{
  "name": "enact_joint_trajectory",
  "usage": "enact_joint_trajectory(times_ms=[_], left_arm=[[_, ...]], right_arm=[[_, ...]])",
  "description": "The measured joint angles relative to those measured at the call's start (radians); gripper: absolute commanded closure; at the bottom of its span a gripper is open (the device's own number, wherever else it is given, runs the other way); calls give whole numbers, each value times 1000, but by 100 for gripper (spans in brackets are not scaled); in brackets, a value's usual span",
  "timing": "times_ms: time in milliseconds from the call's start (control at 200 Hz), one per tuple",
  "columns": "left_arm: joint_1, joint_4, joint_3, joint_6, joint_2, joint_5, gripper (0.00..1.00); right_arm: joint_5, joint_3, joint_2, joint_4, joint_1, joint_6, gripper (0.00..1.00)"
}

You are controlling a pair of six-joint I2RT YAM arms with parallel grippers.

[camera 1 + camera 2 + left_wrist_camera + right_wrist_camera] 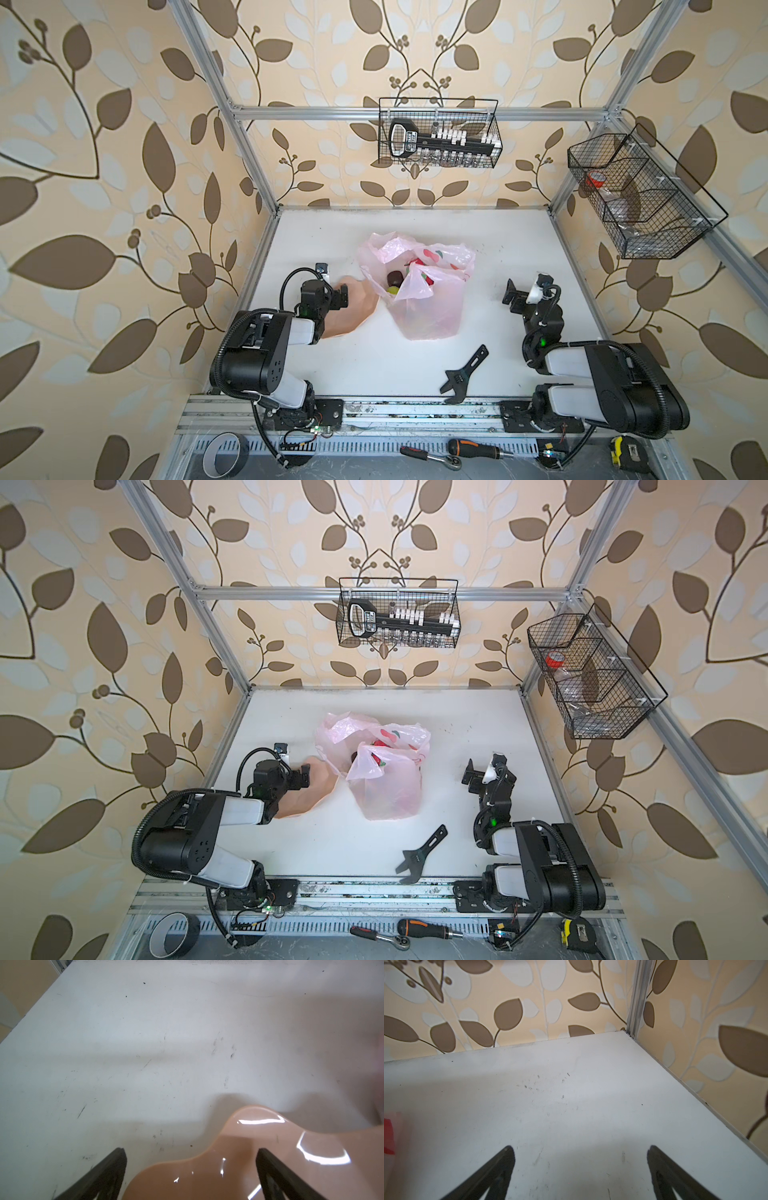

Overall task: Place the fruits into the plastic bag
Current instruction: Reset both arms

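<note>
step: looks like the tail end to me. the fruits [392,284] sit inside the plastic bag [422,307], mid-bench, mouth gaping upward.
in the bag: i make out a dark purple fruit [394,277], something yellow-green just below it and red beyond. the rest i can't tell.
left end effector [190,1151]: jaws spread wide, nothing between them, hanging over the rim of the peach plate [270,1147], just left of the bag.
right end effector [580,1148]: wide too and empty, above bare bench [571,1105], right of the bag and well apart from it.
next move: i'd judge a check for strays, since my left arm hides part of the plate. if none, back both arms off.
top views only: the bag mouth and contents, plus a wrench [465,376] at the near edge.
wrist views only: the left shows the plate's glossy surface bare, the right just a blurred red-pink sliver of bag.
</note>
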Motion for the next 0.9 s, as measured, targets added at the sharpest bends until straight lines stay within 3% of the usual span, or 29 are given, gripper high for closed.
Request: enact_joint_trajectory(times_ms=[900], left_arm=[[16,0,37,-9,0,26,1]], right_arm=[[38,26,1,-27,29,-26,0]])
